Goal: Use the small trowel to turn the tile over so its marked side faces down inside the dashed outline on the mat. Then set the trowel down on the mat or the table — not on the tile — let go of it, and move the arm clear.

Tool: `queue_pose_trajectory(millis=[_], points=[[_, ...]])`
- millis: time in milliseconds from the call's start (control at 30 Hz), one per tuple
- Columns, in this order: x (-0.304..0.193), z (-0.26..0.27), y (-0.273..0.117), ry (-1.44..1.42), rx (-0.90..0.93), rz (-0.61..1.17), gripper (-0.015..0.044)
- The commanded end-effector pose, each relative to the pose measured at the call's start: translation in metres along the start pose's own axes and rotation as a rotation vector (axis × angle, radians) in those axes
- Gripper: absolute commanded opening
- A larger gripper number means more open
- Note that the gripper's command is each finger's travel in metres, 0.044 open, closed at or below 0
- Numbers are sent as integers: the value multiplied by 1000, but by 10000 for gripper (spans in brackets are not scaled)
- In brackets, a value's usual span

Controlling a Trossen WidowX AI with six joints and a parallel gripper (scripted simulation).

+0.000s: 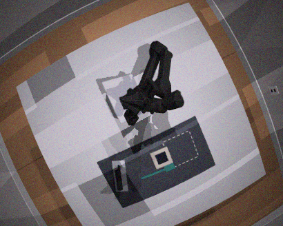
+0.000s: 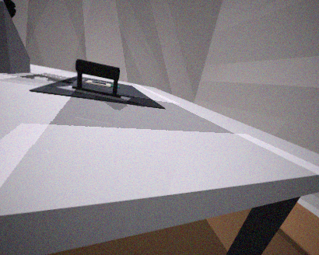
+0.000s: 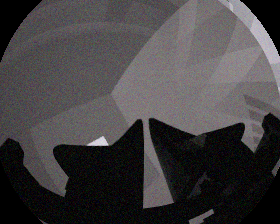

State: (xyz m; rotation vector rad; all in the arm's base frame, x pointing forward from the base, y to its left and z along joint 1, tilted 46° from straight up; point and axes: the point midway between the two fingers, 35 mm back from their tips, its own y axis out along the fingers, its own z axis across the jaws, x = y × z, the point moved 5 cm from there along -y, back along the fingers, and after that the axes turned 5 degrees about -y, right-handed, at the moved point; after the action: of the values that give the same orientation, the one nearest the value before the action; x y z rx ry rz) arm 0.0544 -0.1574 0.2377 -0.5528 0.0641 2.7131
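The cream tile (image 1: pixel 159 151) (image 2: pixel 99 84) lies flat on the dark mat (image 1: pixel 184 172) (image 2: pixel 145 102), its dark square mark up. It covers part of the left side of the dashed outline (image 1: pixel 194 143). The trowel (image 1: pixel 119 176) (image 2: pixel 97 71), a light plate with a raised black bar handle, stands at the mat's left end. A teal flat-bladed tool (image 1: pixel 169 167) lies against the tile's lower edge. My gripper (image 1: pixel 131 121) (image 3: pixel 144 123) is shut and empty, its fingertips almost together. It is in the air behind the mat, away from the trowel and tile.
The pale table (image 1: pixel 229 131) (image 2: pixel 145 155) carries the mat. The black arm (image 1: pixel 167 72) is folded behind the mat. Strong shadows cross the table and the mat's left part. The wrist view shows mostly grey walls beyond the fingers.
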Motion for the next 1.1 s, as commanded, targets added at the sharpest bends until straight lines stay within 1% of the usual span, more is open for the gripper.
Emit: queue_pose_trajectory(millis=[0, 100, 200, 233, 667, 1067], points=[[0, 0, 0, 0, 0, 0, 100], [-2, -1, 1, -17, -9, 11, 179], [-13, -6, 3, -94, -46, 51, 258], [-16, -7, 3, -124, -58, 63, 270], [-66, -18, 8, -525, -182, 211, 270], [-110, -41, 9, -886, -295, 376, 270]])
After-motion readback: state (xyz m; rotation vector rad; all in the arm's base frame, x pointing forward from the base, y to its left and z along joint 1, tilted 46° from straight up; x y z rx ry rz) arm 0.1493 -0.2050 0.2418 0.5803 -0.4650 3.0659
